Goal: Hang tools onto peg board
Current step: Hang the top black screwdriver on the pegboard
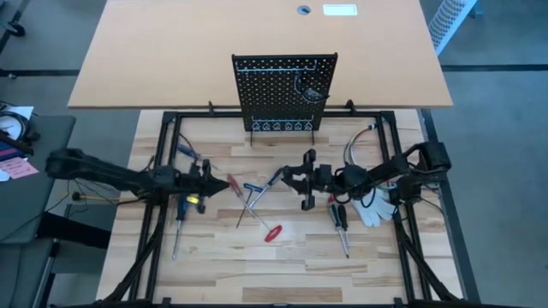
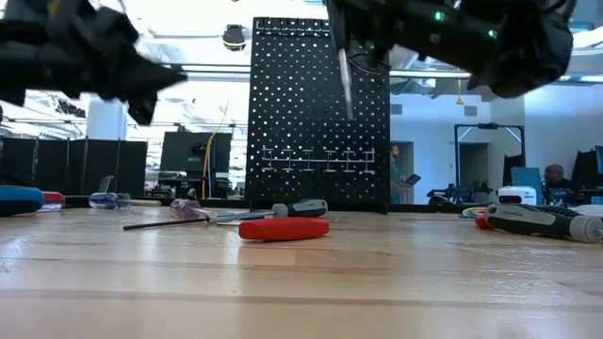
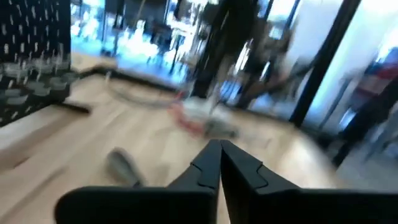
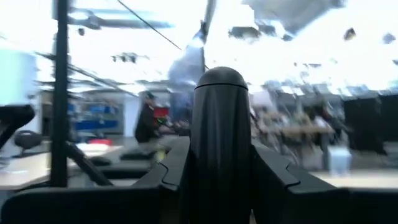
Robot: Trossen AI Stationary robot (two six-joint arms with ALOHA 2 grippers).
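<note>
The black peg board (image 1: 285,90) stands upright at the table's far middle, with a row of hooks (image 2: 316,160) low on it. My right gripper (image 1: 301,180) is raised in front of it and shut on a black-handled screwdriver (image 4: 221,143), whose metal shaft (image 2: 346,83) points down. My left gripper (image 1: 214,181) is shut and empty, above the table at left of centre. A red-handled screwdriver (image 1: 272,233), blue-handled ones (image 1: 253,186) and other screwdrivers (image 1: 340,218) (image 1: 181,214) lie flat on the table. My right gripper pinches the screwdriver's black handle (image 4: 221,186) between its two fingers, below the handle's domed end (image 4: 221,78). The fingers come level from the table's right and lie across the handle. The screwdriver stands upright, shaft down, lifted clear of the table.
A white glove (image 1: 377,208) lies under my right arm and a grey cable (image 1: 355,147) curls at the back right. A black frame (image 1: 163,154) borders the wooden table. A tan tabletop (image 1: 257,34) lies behind the peg board.
</note>
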